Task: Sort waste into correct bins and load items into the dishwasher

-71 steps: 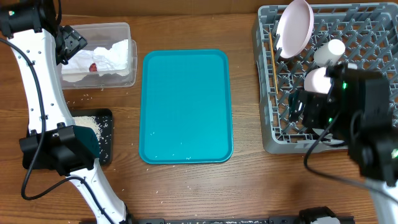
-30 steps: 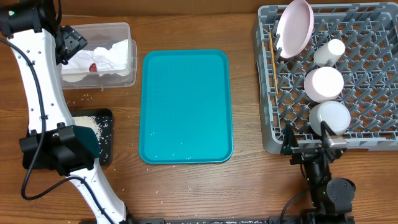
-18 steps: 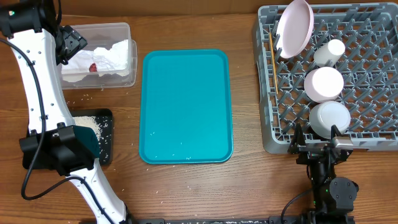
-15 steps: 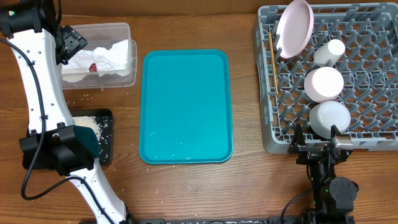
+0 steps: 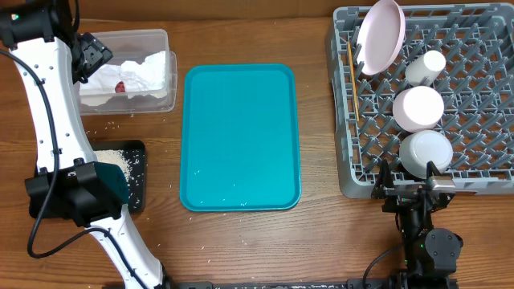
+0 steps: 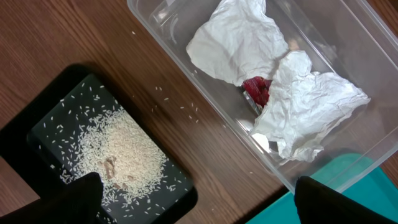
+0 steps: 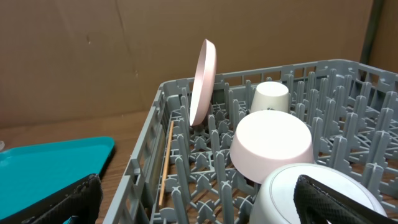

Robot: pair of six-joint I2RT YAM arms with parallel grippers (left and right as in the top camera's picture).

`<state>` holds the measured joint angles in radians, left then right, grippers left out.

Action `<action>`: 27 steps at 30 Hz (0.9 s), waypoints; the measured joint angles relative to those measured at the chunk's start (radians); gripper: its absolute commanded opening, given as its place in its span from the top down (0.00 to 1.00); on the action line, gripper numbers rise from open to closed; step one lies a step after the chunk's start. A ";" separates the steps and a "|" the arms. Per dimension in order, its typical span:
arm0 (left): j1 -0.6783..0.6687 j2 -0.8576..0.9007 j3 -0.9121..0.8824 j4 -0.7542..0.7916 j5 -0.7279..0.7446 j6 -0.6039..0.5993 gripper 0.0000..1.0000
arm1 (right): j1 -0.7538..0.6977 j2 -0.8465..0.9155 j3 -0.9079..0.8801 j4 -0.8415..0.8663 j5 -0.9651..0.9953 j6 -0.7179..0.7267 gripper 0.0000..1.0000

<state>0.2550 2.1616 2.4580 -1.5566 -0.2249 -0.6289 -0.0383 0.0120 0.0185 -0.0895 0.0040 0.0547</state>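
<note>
Although the fingers of both end effectors are spread wide, nothing is gripped by either. The left end effector (image 6: 208,202) is held above the left side of the tabletop (image 5: 321,241), over the strip of wood between the clear tub (image 6: 348,31) and the black tray (image 6: 46,134).

Crumpled napkin paper (image 6: 311,106) is seen in 2 lumps inside the tub, with a red sachet (image 6: 256,90) wedged between them. Rice (image 6: 127,152) is heaped in the black tray, and a few loose grains are scattered on the wood beside it. A teal tray (image 5: 241,136) is set in the middle of the tabletop, well apart from the rack (image 5: 482,48).

The right end effector (image 7: 199,202) is held just outside the near edge of the rack, facing into it. A pink saucer (image 5: 379,36) is stood on edge between the pegs at the far left corner. 1 chopstick is laid along the left wall. A small cup (image 5: 426,66), a pinkish-white bowl (image 5: 418,108) and a bluish-white bowl (image 5: 426,152) are lined up from far to near; both bowls are turned upside down.
</note>
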 measured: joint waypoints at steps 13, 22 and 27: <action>0.000 0.000 0.000 -0.007 0.000 0.002 0.00 | 0.000 0.000 0.000 0.000 0.000 0.000 0.00; -0.003 0.000 0.000 -0.063 0.020 0.008 0.00 | 0.000 0.000 0.000 0.000 0.000 0.000 0.00; -0.034 -0.027 -0.025 -0.022 0.021 0.063 0.00 | 0.000 0.000 0.000 0.000 0.000 0.000 0.00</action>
<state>0.2211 2.1349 2.4329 -1.5787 -0.2035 -0.5663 -0.0383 0.0120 0.0185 -0.0898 0.0040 0.0551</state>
